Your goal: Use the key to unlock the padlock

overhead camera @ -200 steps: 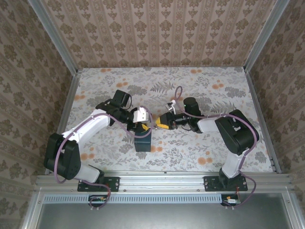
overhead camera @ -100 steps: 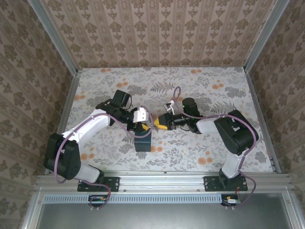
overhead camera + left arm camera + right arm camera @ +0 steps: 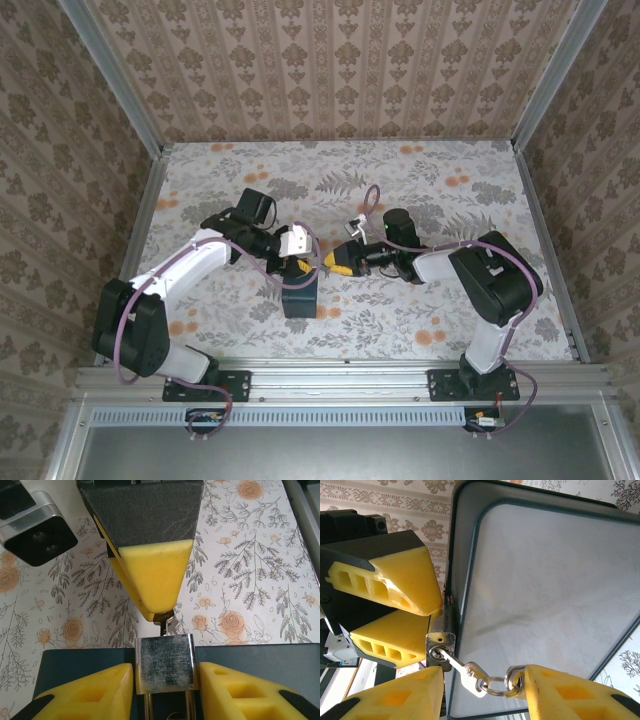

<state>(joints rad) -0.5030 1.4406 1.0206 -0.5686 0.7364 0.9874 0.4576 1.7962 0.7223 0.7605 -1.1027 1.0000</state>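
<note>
Floral worktop (image 3: 440, 190), damask-papered walls (image 3: 330, 70); left hand (image 3: 165, 674) clamps the square brushed-steel padlock (image 3: 164, 655); right hand (image 3: 482, 681), fingers apart, flanks the key (image 3: 454, 662)

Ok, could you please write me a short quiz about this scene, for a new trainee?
1. True or false: the left claw grips the padlock by its silver body.
2. The tip of the key is: A) pointing away from the padlock, B) inserted in the padlock, C) pinched by the left claw.
3. Fill in: the left claw's fingers are ___ in colour.
Key: 1 true; 2 B; 3 yellow.
</note>
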